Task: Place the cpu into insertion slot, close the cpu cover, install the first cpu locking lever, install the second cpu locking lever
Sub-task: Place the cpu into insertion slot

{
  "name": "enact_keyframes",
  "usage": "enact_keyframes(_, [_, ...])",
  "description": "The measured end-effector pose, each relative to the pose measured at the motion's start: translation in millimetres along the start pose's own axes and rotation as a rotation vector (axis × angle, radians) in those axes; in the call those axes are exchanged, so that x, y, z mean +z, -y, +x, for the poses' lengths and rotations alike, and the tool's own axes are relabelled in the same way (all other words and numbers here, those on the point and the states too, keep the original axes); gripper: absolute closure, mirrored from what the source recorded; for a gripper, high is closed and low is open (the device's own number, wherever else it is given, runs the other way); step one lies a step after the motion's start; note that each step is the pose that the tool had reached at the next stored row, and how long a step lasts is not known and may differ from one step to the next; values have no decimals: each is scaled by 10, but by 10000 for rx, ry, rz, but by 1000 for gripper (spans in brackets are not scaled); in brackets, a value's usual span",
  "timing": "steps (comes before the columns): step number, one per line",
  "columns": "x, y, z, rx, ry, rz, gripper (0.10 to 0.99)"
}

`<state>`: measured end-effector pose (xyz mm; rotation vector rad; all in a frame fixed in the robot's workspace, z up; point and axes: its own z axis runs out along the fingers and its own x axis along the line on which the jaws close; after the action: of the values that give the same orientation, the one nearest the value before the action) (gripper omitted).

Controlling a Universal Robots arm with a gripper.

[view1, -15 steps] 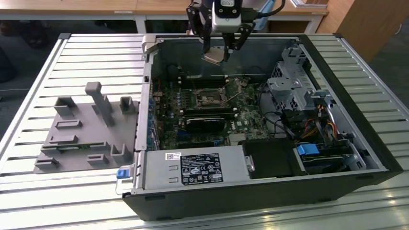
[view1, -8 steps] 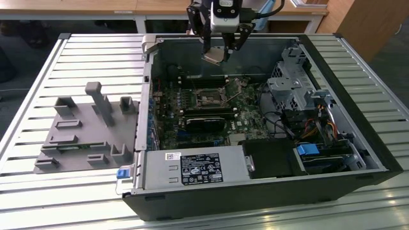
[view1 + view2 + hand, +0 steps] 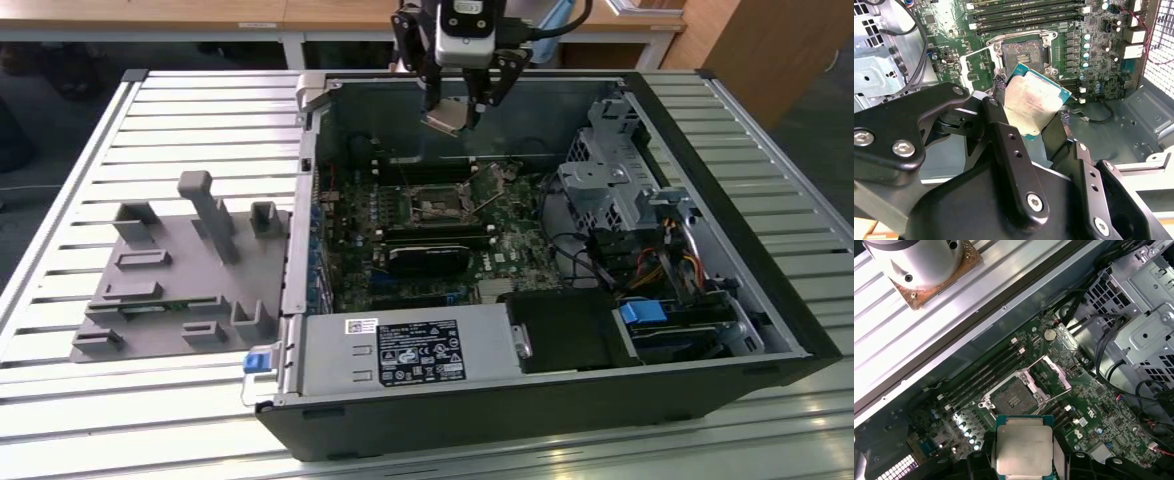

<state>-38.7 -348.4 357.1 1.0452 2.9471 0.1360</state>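
**Item:** gripper [image 3: 461,103]. I am holding the cpu [image 3: 1031,107] between the jaws, which are clamping two opposite edges, only as far apart as the chip is wide.

**Position:** the chip is hanging tilted, clear above the motherboard [image 3: 1094,410]. The empty insertion slot [image 3: 1013,400] is lying below and just ahead of the jaws.

**Progress:** I am judging step one as underway, with nothing seated yet. The cpu cover [image 3: 1058,373] is standing raised beside the slot. Closing it and setting both levers are not yet done.

**Obscured:** the locking levers are proving too thin to make out. The fingers [image 3: 1004,135] are covering the chip's gripped edges.
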Motion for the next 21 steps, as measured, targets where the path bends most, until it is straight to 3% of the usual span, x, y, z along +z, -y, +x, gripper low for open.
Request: enact_keyframes(21, [11, -9, 8, 781, 67, -14, 545])
